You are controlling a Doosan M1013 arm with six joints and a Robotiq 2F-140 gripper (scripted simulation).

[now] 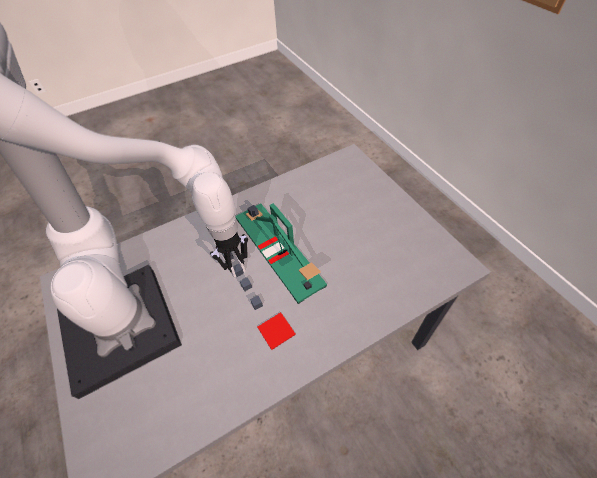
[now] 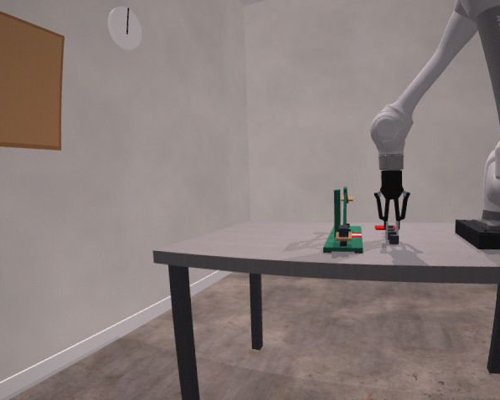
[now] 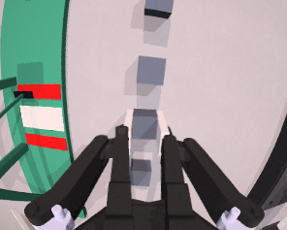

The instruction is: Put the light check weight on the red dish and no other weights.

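Note:
Several grey check weights lie in a row on the table. My gripper [image 1: 235,267] points straight down and is shut on the grey weight [image 3: 144,122] at the table top; the pads touch both its sides. Two more weights [image 1: 245,283] [image 1: 256,301] lie between it and the flat red dish [image 1: 276,330]. Another small weight [image 3: 140,170] shows under my palm. The green rocker balance [image 1: 280,251] stands to the right of the row. Its far pan holds a dark weight [image 1: 252,210], and its near tan pan [image 1: 309,270] is empty. The pointer [image 3: 22,94] hangs over a red field.
A small dark cube [image 1: 306,284] sits on the balance's green base near the tan pan. My arm's black base plate [image 1: 116,334] is at the table's left. The table edge runs well beyond the balance on the right.

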